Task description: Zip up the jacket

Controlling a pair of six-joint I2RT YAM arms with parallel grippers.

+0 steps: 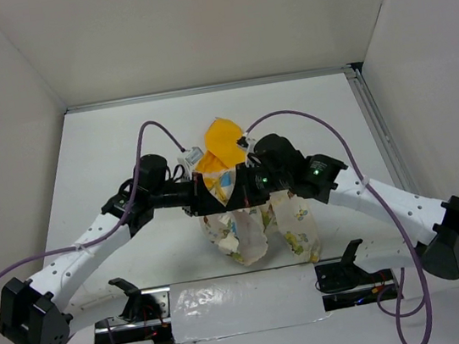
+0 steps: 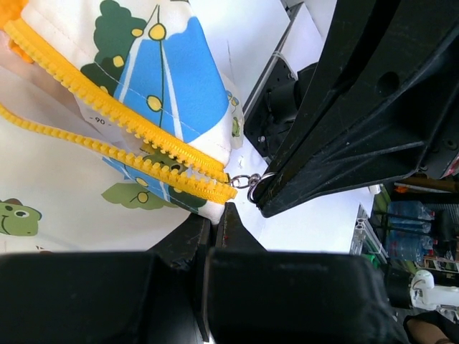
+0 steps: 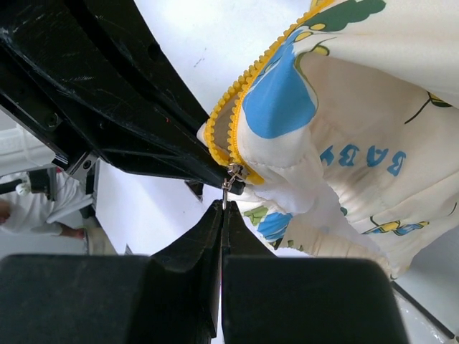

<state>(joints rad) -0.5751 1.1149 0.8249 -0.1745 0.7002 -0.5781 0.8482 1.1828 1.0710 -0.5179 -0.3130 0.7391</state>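
The jacket (image 1: 259, 228) hangs lifted above the white table, its yellow hood (image 1: 223, 139) toward the far side. In the left wrist view its cream fabric (image 2: 64, 179) carries cartoon prints, and two rows of yellow zipper teeth (image 2: 129, 122) converge at the small metal zipper pull (image 2: 244, 180). My left gripper (image 2: 214, 213) is shut on the white hem corner just below the zipper's end. My right gripper (image 3: 223, 208) is shut on the zipper pull (image 3: 229, 179), close against the left gripper's fingers (image 3: 107, 107). From above, both grippers (image 1: 207, 194) (image 1: 245, 189) meet at the jacket's front.
A shiny metal strip (image 1: 230, 296) runs along the near table edge between the arm bases. An aluminium rail (image 1: 378, 134) borders the table's right side. White walls close in the left, back and right. Purple cables (image 1: 151, 132) arch over both arms.
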